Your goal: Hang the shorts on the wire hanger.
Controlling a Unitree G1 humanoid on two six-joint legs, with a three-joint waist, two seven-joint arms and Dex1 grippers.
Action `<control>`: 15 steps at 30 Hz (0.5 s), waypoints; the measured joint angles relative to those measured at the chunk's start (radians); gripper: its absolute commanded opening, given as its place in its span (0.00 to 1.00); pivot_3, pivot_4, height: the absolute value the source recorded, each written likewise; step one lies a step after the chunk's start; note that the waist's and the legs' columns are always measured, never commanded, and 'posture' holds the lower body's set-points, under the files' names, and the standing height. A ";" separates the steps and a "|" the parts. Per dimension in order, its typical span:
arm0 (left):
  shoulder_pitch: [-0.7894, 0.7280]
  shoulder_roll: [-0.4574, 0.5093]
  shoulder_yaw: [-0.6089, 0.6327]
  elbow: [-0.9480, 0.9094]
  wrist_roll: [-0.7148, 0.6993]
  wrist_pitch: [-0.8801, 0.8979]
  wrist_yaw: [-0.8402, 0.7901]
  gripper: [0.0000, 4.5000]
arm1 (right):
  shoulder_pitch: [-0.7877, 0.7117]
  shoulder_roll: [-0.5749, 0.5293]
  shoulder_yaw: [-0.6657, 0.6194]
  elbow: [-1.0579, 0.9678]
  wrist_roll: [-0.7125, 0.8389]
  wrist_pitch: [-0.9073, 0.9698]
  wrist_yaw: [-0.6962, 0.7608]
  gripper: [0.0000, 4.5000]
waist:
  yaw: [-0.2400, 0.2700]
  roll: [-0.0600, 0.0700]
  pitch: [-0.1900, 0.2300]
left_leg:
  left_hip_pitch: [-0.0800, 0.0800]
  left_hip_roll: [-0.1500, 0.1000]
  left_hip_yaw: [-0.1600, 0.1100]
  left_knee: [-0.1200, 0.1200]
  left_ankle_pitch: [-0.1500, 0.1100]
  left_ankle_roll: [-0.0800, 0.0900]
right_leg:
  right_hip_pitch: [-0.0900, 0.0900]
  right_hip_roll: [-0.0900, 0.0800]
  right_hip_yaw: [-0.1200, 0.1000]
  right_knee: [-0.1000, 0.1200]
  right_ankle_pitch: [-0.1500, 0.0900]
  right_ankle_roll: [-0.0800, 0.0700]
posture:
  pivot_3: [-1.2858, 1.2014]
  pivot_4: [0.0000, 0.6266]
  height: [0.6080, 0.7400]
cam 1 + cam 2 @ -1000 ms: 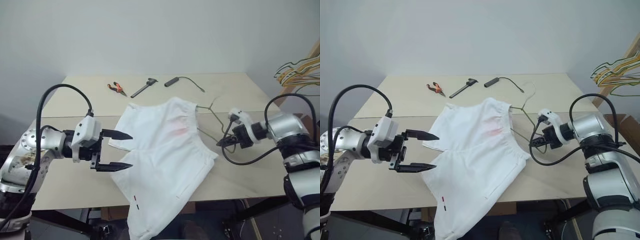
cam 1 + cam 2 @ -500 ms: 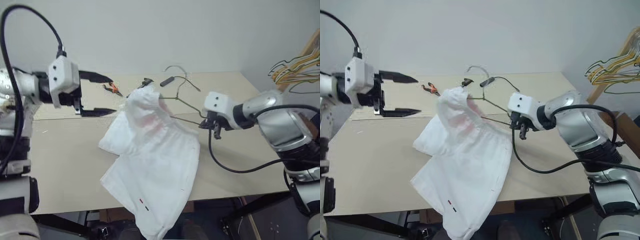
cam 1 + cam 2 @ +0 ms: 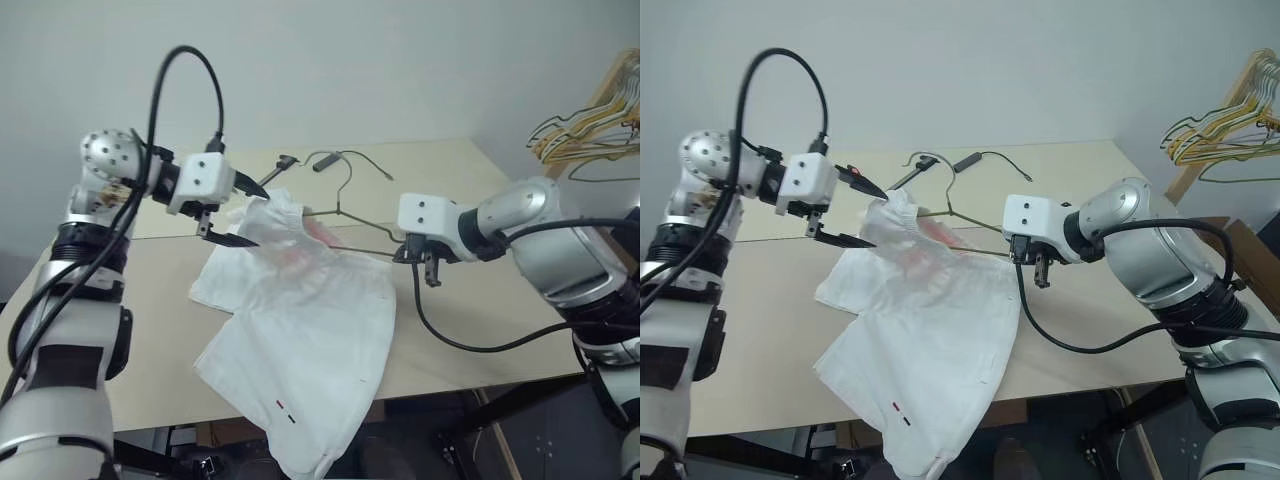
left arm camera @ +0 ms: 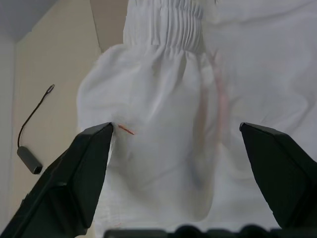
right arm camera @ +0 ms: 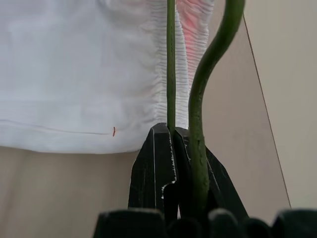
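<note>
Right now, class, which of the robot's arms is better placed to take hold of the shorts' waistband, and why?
The left. Its gripper stands open right at the raised waistband of the shorts, jaws either side of the cloth. The right gripper is shut on the wire hanger, so it is occupied.

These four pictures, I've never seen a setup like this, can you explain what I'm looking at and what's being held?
It is a two-armed robot at a pale wooden table. Two pictures come from cameras in its head, looking down over its arms. The other two come from cameras on each wrist, looking along the black fingers. The right gripper is shut on a thin green wire hanger, with large white cloth shorts draped partly over it. The left gripper is open at the raised waistband. Pliers and a small black cabled device lie behind.
</note>
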 measured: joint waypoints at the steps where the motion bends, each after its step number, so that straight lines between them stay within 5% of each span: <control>1: -0.008 -0.014 -0.006 0.022 0.015 -0.006 0.000 0.95 | 0.000 0.000 0.000 -0.010 0.004 0.005 0.002 0.00 | -0.002 0.000 0.000 | 0.000 0.000 0.000 0.000 0.000 0.000 | 0.000 0.000 0.000 0.000 0.000 0.000 | 0.47 0.00 1.00; 9: -0.003 -0.051 -0.022 0.092 0.069 -0.018 -0.015 0.54 | 0.000 0.000 -0.005 -0.045 0.044 0.065 0.004 0.00 | -0.030 0.000 0.000 | -0.002 0.000 -0.004 0.001 -0.001 0.001 | -0.002 0.000 0.001 0.000 0.000 0.001 | 0.46 0.00 1.00; 15: 0.033 -0.055 0.000 0.085 0.063 0.006 -0.019 0.10 | -0.007 -0.002 -0.008 -0.054 0.072 0.093 -0.002 0.00 | -0.040 0.000 0.000 | -0.003 0.000 -0.010 0.003 -0.001 0.001 | -0.002 0.000 0.000 0.001 0.000 0.001 | 0.46 0.00 1.00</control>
